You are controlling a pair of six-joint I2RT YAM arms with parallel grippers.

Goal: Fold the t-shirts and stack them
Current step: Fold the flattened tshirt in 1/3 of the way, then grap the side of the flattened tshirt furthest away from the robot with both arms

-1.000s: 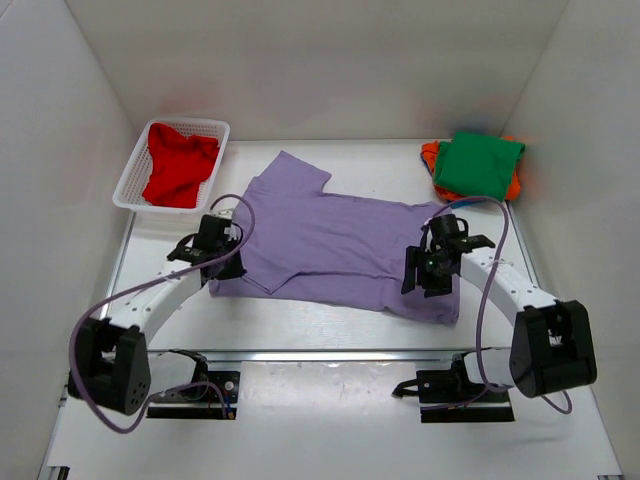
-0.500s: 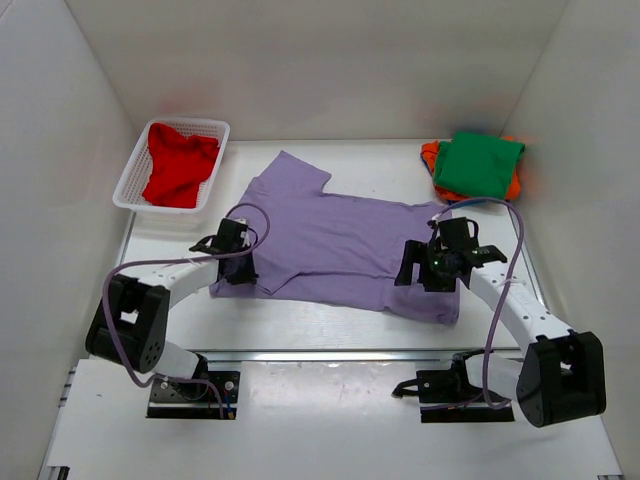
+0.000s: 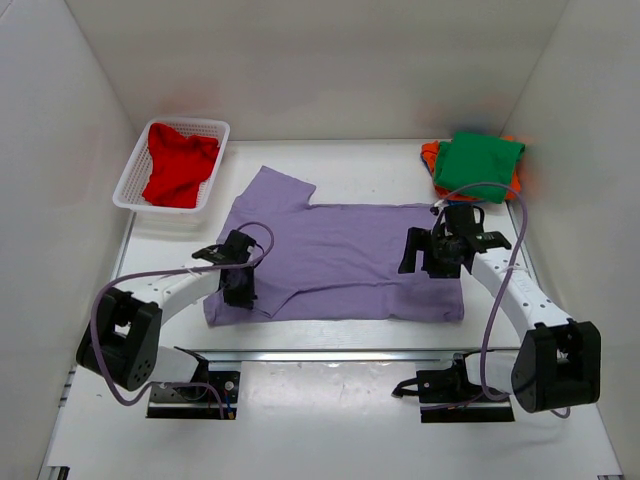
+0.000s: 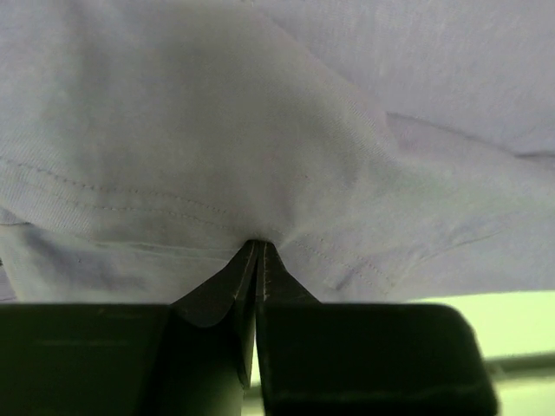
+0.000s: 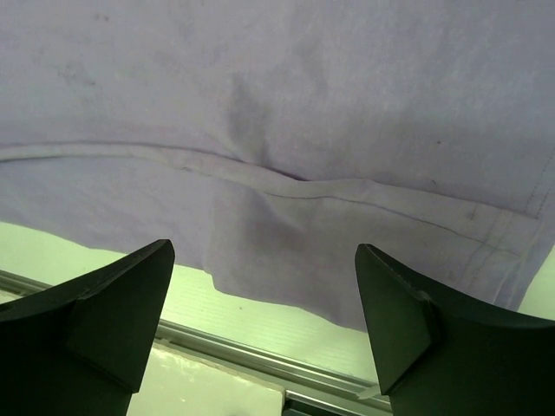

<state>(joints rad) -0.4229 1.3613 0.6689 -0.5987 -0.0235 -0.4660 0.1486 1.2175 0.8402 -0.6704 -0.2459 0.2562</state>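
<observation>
Lavender shirt [image 3: 345,255] lies flat, long axis running rightward away from the basket [image 3: 128,180]. Left gripper [image 4: 258,249] is pinched tight on its basket-side end. Right gripper [image 5: 264,260] gapes over the far hem (nothing held), nearer that end.

Lavender t-shirt [image 3: 345,255], red t-shirt [image 3: 180,165]

The left arm [image 3: 170,290] bends inward, with the left gripper [image 4: 257,249] pinched tight on the purple t-shirt [image 4: 260,130]. The right arm [image 3: 510,290] reaches forward, and the right gripper [image 5: 264,260] has its fingers spread wide apart.
</observation>
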